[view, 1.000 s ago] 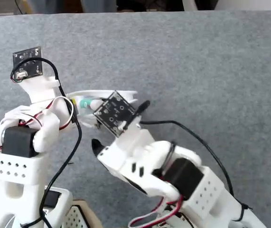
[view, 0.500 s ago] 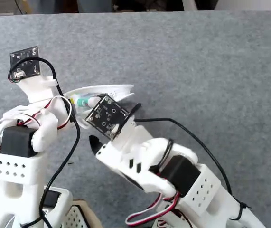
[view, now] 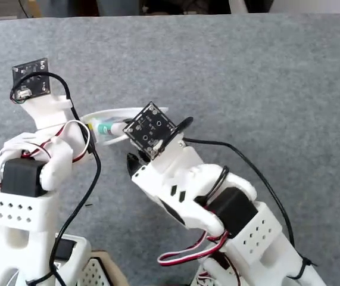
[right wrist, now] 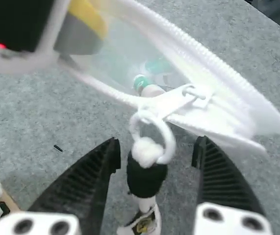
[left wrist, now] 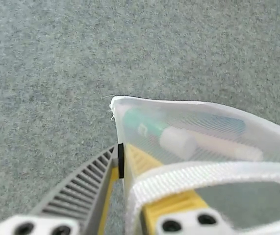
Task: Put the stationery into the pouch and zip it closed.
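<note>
Where the right hand (right wrist: 157, 143) gapes, the pouch's (right wrist: 223, 98) zipper pull (right wrist: 147, 152) lies between.

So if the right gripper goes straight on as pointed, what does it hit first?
Likely the zip pull loop, lying between the open jaws of the right gripper, then the pouch just behind it.

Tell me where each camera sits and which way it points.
High view: fixed above the table, looking down on the left arm, right arm and pouch.
Left wrist view: on the left arm, looking along the left gripper, clamped on the pouch's end.
Right wrist view: on the right arm, facing the zipper pull inside the open right gripper.
Both wrist views show the pouch and the marker inside.
</note>
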Controlling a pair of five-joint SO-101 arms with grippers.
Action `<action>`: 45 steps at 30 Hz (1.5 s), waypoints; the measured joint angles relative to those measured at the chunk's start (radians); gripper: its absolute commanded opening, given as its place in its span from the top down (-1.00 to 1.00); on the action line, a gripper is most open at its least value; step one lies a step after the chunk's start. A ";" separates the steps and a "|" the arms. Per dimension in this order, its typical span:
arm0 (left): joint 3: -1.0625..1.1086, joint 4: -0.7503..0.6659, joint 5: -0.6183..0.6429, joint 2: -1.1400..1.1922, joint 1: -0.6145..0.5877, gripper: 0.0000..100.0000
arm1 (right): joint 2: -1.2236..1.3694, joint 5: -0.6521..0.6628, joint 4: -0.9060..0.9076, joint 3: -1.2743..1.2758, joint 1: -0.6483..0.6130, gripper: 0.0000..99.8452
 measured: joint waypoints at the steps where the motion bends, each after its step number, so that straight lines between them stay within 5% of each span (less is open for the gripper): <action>1: 0.000 0.000 0.000 0.000 0.000 0.94 | 0.000 0.000 -0.005 0.003 0.006 0.47; 7: -0.002 0.000 0.002 0.000 0.000 0.94 | 0.000 0.000 -0.092 0.044 0.077 0.50; 15: -0.002 0.000 0.000 0.000 -0.002 0.94 | 0.000 0.000 -0.178 0.118 0.095 0.96; 26: -0.002 0.000 0.000 0.000 -0.002 0.94 | 0.002 0.002 -0.239 0.118 0.098 0.98; 37: -0.002 0.000 -0.005 0.000 0.000 0.93 | 0.002 0.267 0.270 -0.284 0.097 0.98; 45: -0.115 0.173 -0.212 0.000 0.144 0.86 | -0.006 0.296 0.503 -0.652 0.095 0.98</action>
